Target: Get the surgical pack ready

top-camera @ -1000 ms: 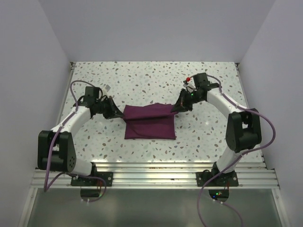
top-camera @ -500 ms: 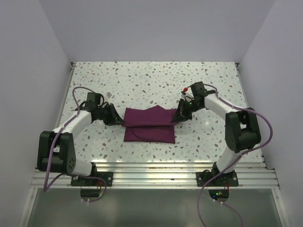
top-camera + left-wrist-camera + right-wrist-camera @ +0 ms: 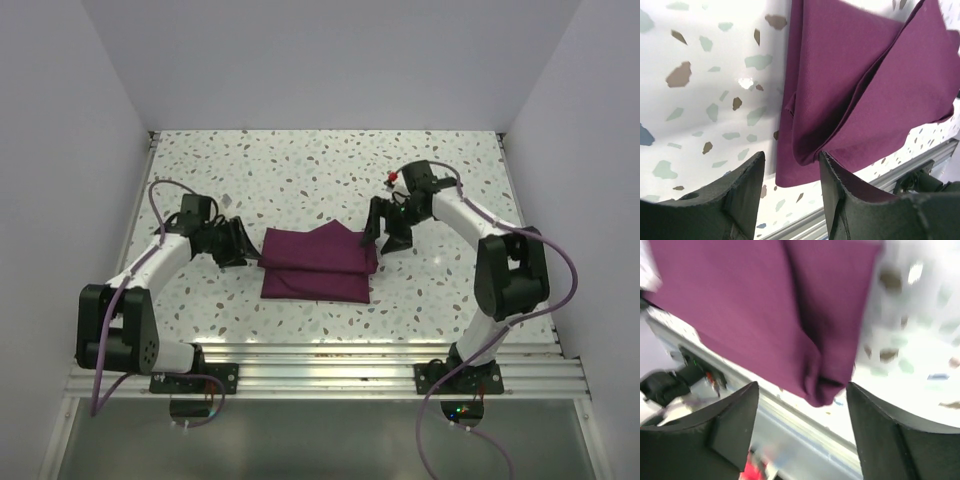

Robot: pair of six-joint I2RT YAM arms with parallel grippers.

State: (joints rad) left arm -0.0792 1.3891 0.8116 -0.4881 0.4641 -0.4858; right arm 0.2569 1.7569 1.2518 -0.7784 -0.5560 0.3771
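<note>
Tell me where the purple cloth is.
In the top view, the purple cloth lies folded on the table, between the left claw and right claw.

You've got white shells on your left arm [image 3: 155,262] and right arm [image 3: 462,212], black joints, purple cables [image 3: 572,275] looping off both, dark matte fingers [image 3: 742,187], red tab [image 3: 394,179] by the right wrist.

No text, label, brand, number or sign can be read in any of the views.
</note>
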